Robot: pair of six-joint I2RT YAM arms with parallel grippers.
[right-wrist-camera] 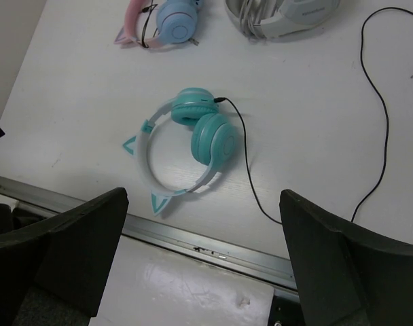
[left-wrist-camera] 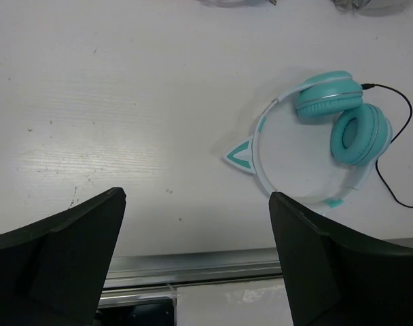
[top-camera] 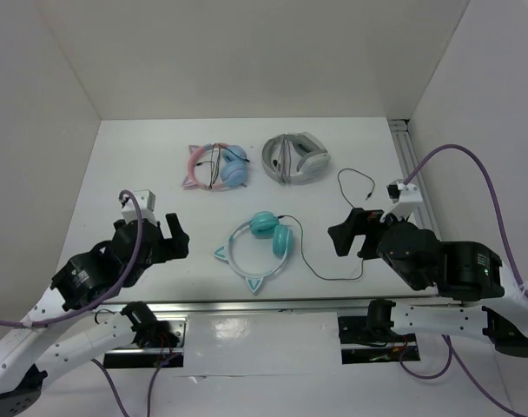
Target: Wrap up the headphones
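The teal headphones (top-camera: pixel 257 246) lie flat near the table's front edge, ear cups folded together, two cat ears pointing forward and left. They show in the left wrist view (left-wrist-camera: pixel 329 129) and the right wrist view (right-wrist-camera: pixel 193 146). Their thin black cable (top-camera: pixel 333 261) runs loose to the right, then back to its plug (top-camera: pixel 371 192). My left gripper (top-camera: pixel 175 236) is open and empty, left of the headphones. My right gripper (top-camera: pixel 349 233) is open and empty, right of them, above the cable loop.
Pink-and-blue cat-ear headphones (top-camera: pixel 216 167) and grey-and-white headphones (top-camera: pixel 295 158) lie at the back of the table. A metal rail (top-camera: pixel 273 306) runs along the front edge. White walls enclose the left, back and right sides.
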